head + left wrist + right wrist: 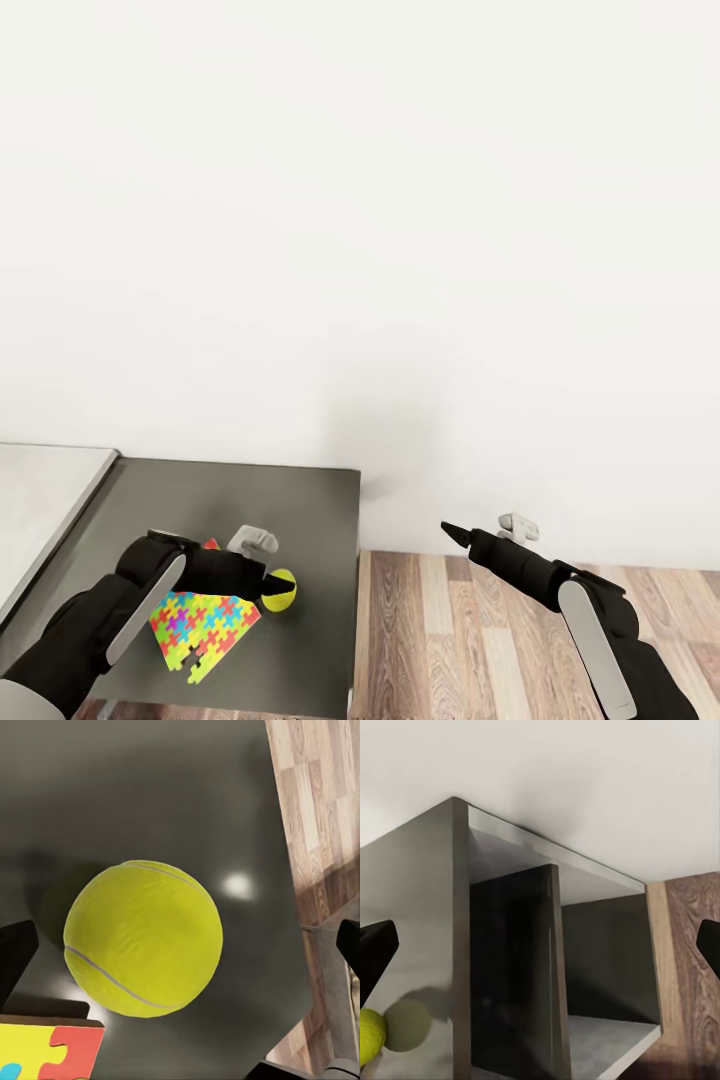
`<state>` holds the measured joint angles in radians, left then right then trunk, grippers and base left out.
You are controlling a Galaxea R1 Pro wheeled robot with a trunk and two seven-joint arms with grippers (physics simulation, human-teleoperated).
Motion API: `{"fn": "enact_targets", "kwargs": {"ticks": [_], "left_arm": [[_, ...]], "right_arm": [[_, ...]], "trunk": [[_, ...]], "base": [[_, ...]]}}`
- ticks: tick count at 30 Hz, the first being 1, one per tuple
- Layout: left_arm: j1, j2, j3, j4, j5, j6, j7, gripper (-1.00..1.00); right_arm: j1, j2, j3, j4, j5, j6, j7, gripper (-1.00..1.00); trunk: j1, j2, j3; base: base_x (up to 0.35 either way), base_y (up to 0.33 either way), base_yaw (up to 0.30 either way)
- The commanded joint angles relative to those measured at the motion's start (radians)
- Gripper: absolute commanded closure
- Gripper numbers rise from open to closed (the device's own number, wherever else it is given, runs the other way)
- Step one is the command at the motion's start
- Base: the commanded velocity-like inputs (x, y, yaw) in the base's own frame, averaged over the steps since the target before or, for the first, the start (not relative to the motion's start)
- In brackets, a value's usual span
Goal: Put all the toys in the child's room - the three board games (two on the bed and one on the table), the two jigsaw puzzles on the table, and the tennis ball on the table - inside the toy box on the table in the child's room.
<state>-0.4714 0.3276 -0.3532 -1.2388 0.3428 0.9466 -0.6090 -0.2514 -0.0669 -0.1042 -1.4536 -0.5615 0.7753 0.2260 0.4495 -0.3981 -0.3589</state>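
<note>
The left gripper (268,588) hangs over the tennis ball (142,938), which rests on the dark grey lower section of the table (300,500), near that section's outer edge and just beside a jigsaw puzzle (205,622). In the left wrist view the jaws stand spread, one fingertip (15,956) on each side of the ball, with dark tabletop showing between ball and tips; the ball is therefore judged not yet gripped. One red-and-yellow corner of the puzzle lies close against the ball.

The right gripper (455,530) is held out over the wood-plank floor (480,610), well apart from the table, its jaws parted and empty; its wrist view looks at the table's end and under-shelf.

Risks, as judged from this arrangement: a closing finger that meets the ball off-centre may squeeze it out sideways, and with the table edge near it may roll off onto the floor. A finger may also catch the puzzle corner and drag or lift it.

No brand, label or legible writing appears; the ball shows only its pale seam.
</note>
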Motion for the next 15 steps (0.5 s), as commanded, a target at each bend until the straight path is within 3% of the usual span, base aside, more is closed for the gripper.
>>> {"fn": "enact_targets", "kwargs": {"ticks": [1,15], "left_arm": [[-0.001,0.001,-0.001,-0.001,0.001,0.004,-0.002,-1.0],[-0.001,0.001,0.001,-0.001,0.001,0.003,-0.002,-1.0]], "right_arm": [[-0.001,0.0,-0.002,-0.001,0.003,0.005,0.006,-1.0],[-0.001,0.0,-0.002,-0.001,0.003,0.001,0.006,-1.0]], "trunk": [[0.0,-0.002,-0.003],[0.0,-0.002,-0.01]], "base": [[0.0,0.0,0.0],[0.0,0.0,0.0]]}}
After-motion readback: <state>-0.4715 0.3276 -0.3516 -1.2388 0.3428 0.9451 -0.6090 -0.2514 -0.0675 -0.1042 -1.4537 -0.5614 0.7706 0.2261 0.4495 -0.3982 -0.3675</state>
